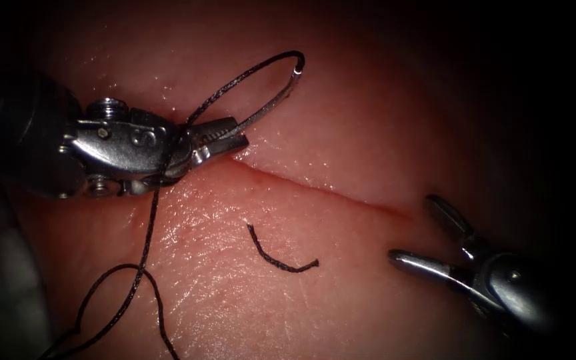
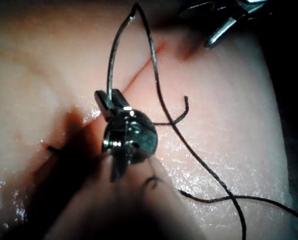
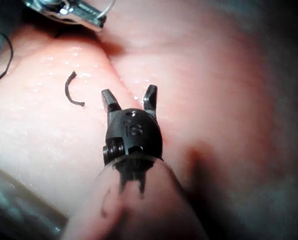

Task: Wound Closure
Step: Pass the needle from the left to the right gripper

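The tissue (image 1: 341, 133) spreads pale and glistening beneath both my arms, its cut (image 1: 328, 190) running as a thin red line from just under my left end effector (image 1: 231, 137) down toward my right end effector (image 1: 421, 230).

My left end effector, the larger shape in the endoscope view, lies nearly level above the near end of the cut, its jaws clamped on the needle (image 1: 271, 107) close to the needle's pointed end. The needle is clear of the tissue: its curve sweeps away from my left jaws, up and outward, its long axis slanting away from the cut, and it ends at the bright tail where the thread (image 1: 148, 233) joins. From that joint the thread arcs back over the needle to my left end effector, crosses behind its jaws, then drops across the tissue below and curls into a loop.

My right end effector rests off the far end of the cut with its jaws spread wide, holding nothing.

Between my two end effectors, on the near side of the cut, lies a short cut end of thread (image 1: 278, 257), curved and loose on the surface.
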{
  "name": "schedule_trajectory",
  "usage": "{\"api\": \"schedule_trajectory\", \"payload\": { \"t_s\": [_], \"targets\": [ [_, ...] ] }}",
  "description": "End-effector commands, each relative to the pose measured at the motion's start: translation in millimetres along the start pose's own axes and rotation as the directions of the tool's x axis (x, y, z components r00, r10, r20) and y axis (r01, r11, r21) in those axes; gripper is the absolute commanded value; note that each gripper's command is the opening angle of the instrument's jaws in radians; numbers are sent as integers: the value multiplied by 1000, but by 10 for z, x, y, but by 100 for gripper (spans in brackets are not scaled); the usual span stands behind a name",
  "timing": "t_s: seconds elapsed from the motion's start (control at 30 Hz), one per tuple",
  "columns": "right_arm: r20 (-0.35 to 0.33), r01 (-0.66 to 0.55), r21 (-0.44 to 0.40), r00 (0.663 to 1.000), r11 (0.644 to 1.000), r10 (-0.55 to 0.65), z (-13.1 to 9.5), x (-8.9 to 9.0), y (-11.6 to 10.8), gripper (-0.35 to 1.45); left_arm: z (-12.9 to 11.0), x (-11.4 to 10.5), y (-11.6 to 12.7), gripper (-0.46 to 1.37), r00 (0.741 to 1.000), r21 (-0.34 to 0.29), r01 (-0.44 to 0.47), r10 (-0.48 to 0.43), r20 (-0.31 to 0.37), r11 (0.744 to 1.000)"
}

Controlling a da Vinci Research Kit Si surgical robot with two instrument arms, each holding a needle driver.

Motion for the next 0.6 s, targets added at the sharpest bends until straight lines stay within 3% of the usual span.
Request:
{"api": "schedule_trajectory", "payload": {
  "t_s": [0.03,0.3,0.6],
  "targets": [
    [-19,-35,-11,999,999,35,1,3,-1,118,0,-1,1,-35,1000,1,0,0,-7,1000],
    [-44,-114,-32,993,993,113,11,21,-6,119,1,-3,6,-35,999,22,33,-32,-15,999],
    [-66,-149,-61,987,987,144,34,39,-23,119,0,-15,26,-35,997,114,71,-72,6,991]
  ]
}}
